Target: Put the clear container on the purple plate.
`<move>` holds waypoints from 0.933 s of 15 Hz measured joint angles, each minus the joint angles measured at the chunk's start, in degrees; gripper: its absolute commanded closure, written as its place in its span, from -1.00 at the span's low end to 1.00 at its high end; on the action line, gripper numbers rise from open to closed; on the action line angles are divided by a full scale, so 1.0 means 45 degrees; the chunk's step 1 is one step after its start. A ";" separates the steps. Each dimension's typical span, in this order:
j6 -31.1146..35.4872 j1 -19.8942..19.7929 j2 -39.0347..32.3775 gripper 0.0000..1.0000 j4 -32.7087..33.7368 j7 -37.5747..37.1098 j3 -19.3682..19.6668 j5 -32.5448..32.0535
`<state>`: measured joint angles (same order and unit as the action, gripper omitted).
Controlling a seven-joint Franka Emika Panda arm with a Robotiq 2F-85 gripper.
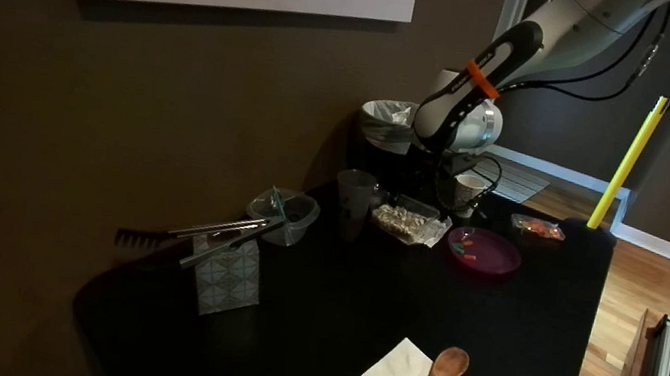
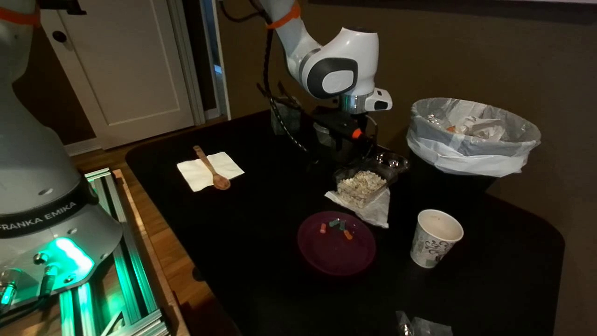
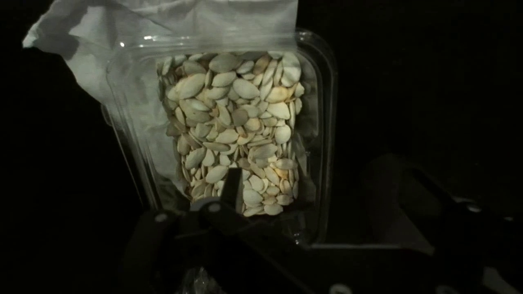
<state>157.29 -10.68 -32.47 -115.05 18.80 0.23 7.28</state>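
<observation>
The clear container (image 3: 327, 134) is a low see-through rectangular tub of pale seeds. It sits partly on a white napkin; it also shows in both exterior views (image 1: 403, 221) (image 2: 361, 186). The purple plate (image 1: 490, 255) lies close to it, with a few small orange and green pieces on it; it shows too in an exterior view (image 2: 336, 252). My gripper (image 3: 312, 183) is open above the container. In the wrist view one finger is over the seeds and the other, very dark, is outside the tub's right wall. Its fingertips are too dark to make out in the exterior views.
A printed paper cup (image 2: 433, 242) stands near the plate. A tall grey cup (image 1: 352, 204) and a clear bowl (image 1: 286, 217) stand along the wall. Tongs lie on a patterned box (image 1: 228, 279). A wooden spoon (image 1: 448, 365) lies on a napkin. A lined bin (image 2: 471, 158) stands behind.
</observation>
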 measured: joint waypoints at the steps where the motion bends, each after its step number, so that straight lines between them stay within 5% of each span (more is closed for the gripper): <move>1: 0.0167 -0.0026 -0.0183 -0.58 0.0011 0.0000 -0.0041 0.0000; 7: 0.0286 -0.0125 -0.1006 -0.45 0.0295 0.0000 -0.0312 -0.0088; 11: 0.0286 -0.0125 -0.1318 0.01 0.0572 -0.0001 -0.0436 -0.0198; 14: 0.0286 -0.0126 -0.1518 0.06 0.0798 -0.0014 -0.0452 -0.0286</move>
<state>158.58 -11.25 -39.30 -111.47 18.73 -1.80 5.99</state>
